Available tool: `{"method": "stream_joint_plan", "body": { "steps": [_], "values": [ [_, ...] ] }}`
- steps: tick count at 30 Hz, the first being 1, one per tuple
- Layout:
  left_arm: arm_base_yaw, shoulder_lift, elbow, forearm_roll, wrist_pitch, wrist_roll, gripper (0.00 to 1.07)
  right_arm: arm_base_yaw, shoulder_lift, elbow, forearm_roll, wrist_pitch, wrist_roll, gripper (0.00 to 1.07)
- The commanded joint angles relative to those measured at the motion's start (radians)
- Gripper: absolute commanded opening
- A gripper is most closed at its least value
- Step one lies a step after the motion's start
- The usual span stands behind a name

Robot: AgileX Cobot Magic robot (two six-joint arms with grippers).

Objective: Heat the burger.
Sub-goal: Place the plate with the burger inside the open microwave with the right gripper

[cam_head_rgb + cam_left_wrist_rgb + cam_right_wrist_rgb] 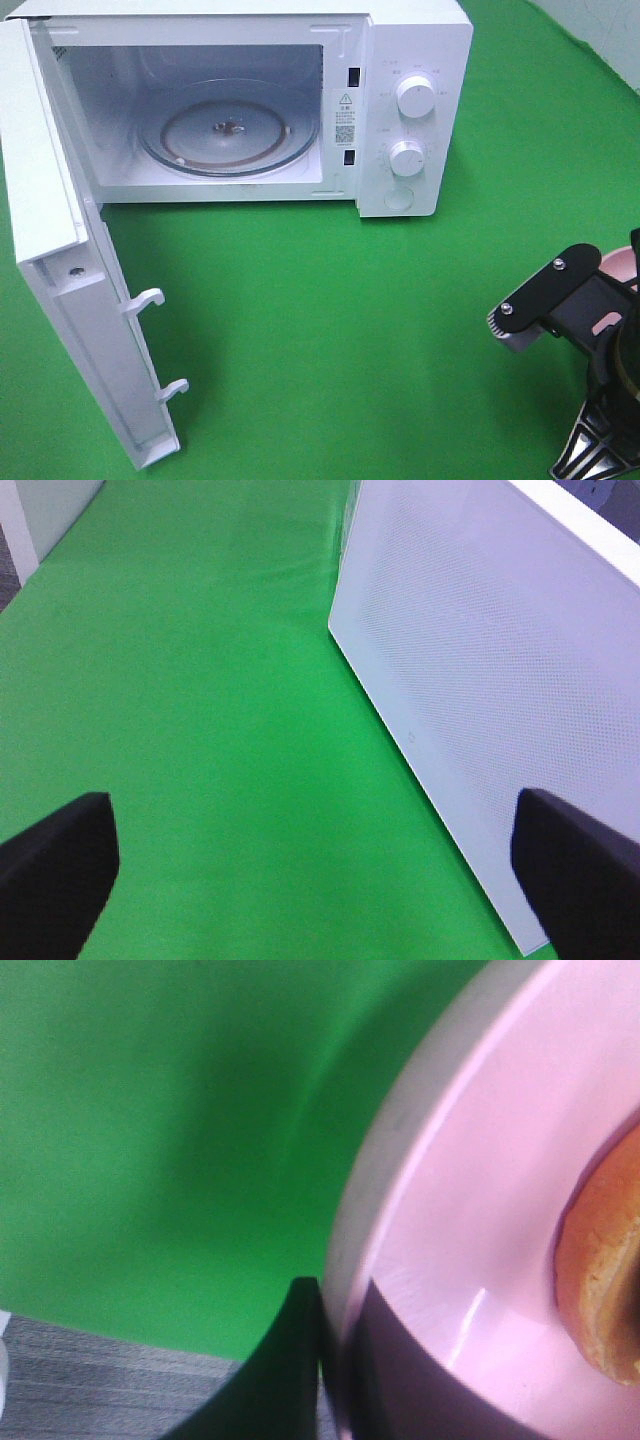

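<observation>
Exterior high view: a white microwave stood at the rear of the green worktop. Its door was swung fully open, and the glass turntable showed inside. The right arm stood well apart from the microwave, forward of its control-panel side, over a pink plate.

Right wrist view: the right fingers were closed on the plate's rim, one outside and one inside. The burger lay on that plate, with only an edge of its orange-brown bun showing.

Left wrist view: the left fingers stood wide apart, holding nothing, near the outer face of the microwave's door.
</observation>
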Motion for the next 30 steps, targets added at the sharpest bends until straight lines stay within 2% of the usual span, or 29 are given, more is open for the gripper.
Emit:
{"method": "stream_joint_plan", "body": {
  "steps": [1, 4, 10, 21, 30],
  "values": [
    [-0.001, -0.001, -0.001, -0.003, -0.007, -0.005, 1.0, 0.053, -0.011, 0.004, -0.08, 0.064, -0.001, 0.0],
    [-0.001, -0.001, -0.001, -0.003, -0.007, -0.005, 1.0, 0.101, -0.011, 0.001, -0.114, 0.077, -0.004, 0.0],
    [-0.001, -0.001, -0.001, -0.003, -0.007, -0.005, 1.0, 0.134, -0.011, 0.001, -0.143, 0.084, -0.047, 0.0],
    [-0.001, -0.001, -0.001, -0.003, -0.007, -0.005, 1.0, 0.136, -0.011, 0.001, -0.165, 0.056, -0.159, 0.0],
    [-0.001, -0.001, -0.001, -0.003, -0.007, -0.005, 1.0, 0.136, -0.011, 0.001, -0.179, -0.063, -0.326, 0.0]
  ]
}}
